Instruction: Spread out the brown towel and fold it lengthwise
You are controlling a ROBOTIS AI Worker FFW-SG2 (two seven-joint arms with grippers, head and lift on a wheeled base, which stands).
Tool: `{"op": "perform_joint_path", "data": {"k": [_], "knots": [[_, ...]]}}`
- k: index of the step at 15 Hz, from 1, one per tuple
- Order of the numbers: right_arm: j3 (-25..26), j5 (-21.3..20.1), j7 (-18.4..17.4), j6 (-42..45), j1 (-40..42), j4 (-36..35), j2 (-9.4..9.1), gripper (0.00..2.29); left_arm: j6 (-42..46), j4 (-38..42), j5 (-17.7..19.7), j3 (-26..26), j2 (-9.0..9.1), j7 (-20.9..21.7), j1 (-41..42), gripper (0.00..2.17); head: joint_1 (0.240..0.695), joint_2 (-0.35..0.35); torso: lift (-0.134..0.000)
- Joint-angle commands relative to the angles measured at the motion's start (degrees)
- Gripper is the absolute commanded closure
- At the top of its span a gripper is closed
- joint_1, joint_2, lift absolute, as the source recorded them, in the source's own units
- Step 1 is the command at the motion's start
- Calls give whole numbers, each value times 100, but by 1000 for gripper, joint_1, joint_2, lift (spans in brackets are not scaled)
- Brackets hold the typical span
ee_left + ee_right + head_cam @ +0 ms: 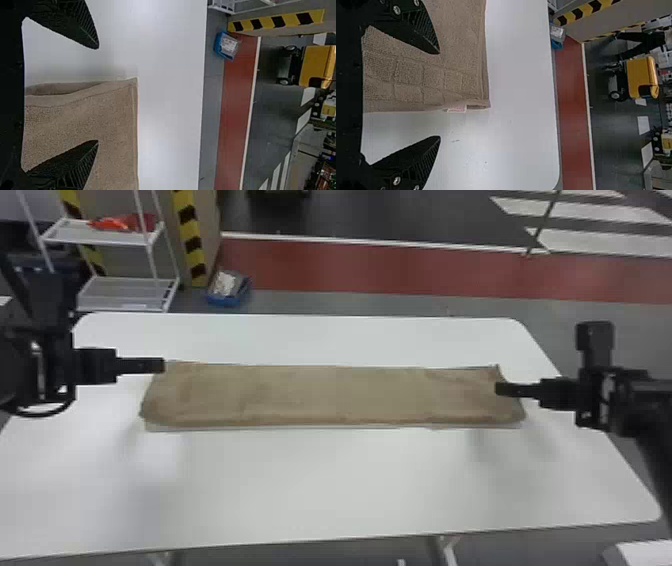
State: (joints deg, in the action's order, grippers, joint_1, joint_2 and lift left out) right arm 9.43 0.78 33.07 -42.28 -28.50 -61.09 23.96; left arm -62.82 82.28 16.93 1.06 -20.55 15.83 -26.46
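The brown towel [330, 395] lies across the white table as a long folded strip, its near edge slightly uneven. At its far left corner is my left gripper [162, 365]; in the left wrist view that gripper [98, 95] stands open, with the towel's end [115, 118] between and beneath its fingers. My right gripper [499, 389] is over the towel's right end. In the right wrist view this gripper [440, 95] is open too, one finger above the cloth [423, 75] and the other over bare table. A small white tag shows at the towel's corner.
The white table [310, 490] extends in front of the towel and behind it. Beyond its far left edge stand a white wire shelf [127, 292] and a blue bin [228, 292] on the floor. A yellow machine [641, 75] is farther off in the room.
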Motion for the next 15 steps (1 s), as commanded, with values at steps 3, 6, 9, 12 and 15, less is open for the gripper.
{"op": "perform_joint_path", "data": {"k": [3, 6, 9, 12, 15], "knots": [[-135, -412, 59, -40, -77, 1, 12, 134, -112, -669, -155, -343, 7, -10, -368, 36, 695, -115, -120], [-117, -526, 138, -22, -77, 1, 21, 134, -42, -854, -155, -396, -2, -10, -412, 36, 695, -116, -120], [-91, -526, 244, 48, -77, 10, 30, 134, 11, -950, -181, -405, 7, -18, -456, 36, 695, -116, -120], [-108, -535, 288, 83, -121, 80, 30, 137, 151, -1117, -251, -466, 24, -27, -491, 36, 695, -113, -120], [-144, -614, 279, 241, -182, 230, 21, 137, 257, -1249, -278, -545, 24, -45, -553, 36, 695, -110, -120]]}}
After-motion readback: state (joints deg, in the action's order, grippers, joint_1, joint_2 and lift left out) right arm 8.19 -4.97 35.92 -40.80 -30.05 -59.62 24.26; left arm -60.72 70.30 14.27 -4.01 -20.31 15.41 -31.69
